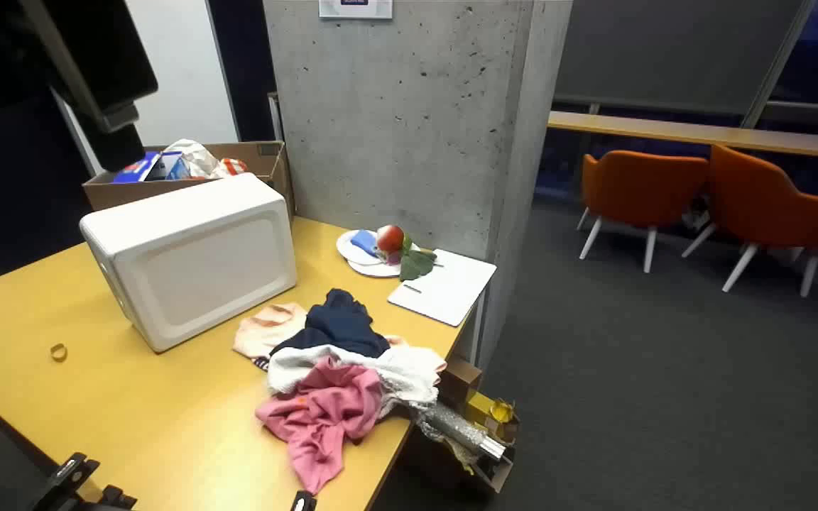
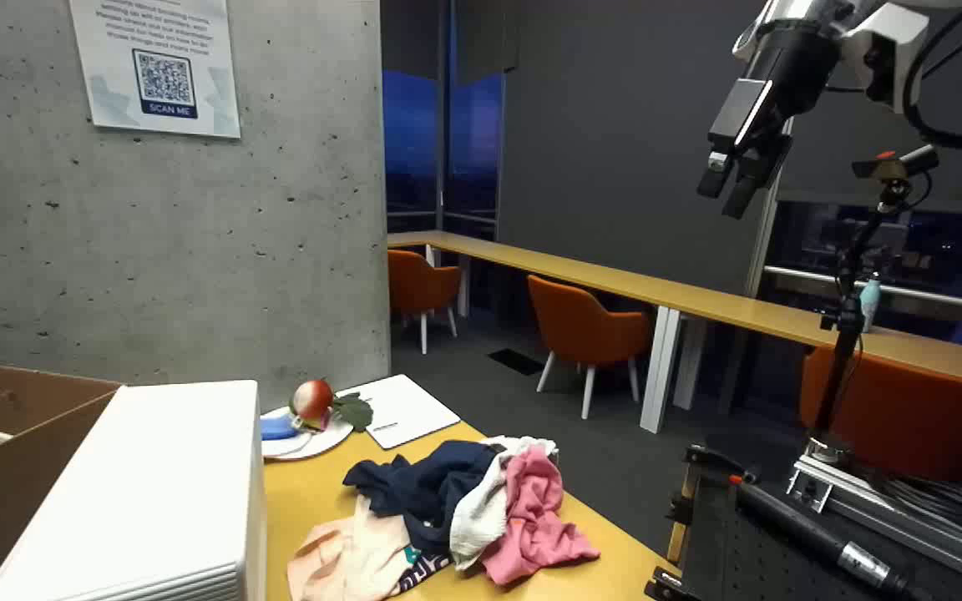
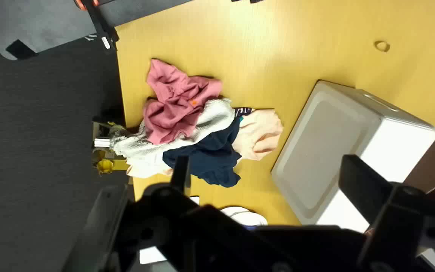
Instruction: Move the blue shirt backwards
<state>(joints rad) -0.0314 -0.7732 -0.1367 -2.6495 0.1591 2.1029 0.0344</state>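
The dark navy blue shirt lies crumpled in a pile of clothes on the yellow table. It also shows in an exterior view and in the wrist view. A white cloth and a pink cloth lie against it on one side, and a peach cloth lies partly under it on the other. My gripper is open and empty, its fingers wide apart. It hangs high above the table, apart from the shirt, and shows in an exterior view.
A large white bin lies on its side beside the pile. A cardboard box stands behind it. White plates with an apple-like item and a white board lie near the concrete pillar. A small ring lies on the table.
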